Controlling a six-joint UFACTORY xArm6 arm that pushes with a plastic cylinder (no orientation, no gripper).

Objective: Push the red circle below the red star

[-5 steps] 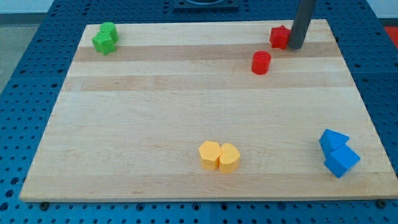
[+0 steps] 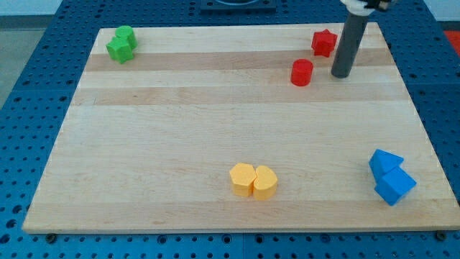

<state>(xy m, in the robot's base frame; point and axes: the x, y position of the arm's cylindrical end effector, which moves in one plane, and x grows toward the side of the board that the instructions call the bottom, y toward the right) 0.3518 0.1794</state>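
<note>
My tip (image 2: 341, 75) has slid away from the red star (image 2: 324, 42), toward the near edge, and now stands just right of the red circle (image 2: 302, 72). Both blocks sit unmoved near the desk's (image 2: 180, 137) far right corner; there are no fingers.

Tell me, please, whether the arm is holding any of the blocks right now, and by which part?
Nothing is held. The arm ends in a plain rod; my tip rests on the board to the view's right of the red circle, apart from it, and below the red star.
</note>
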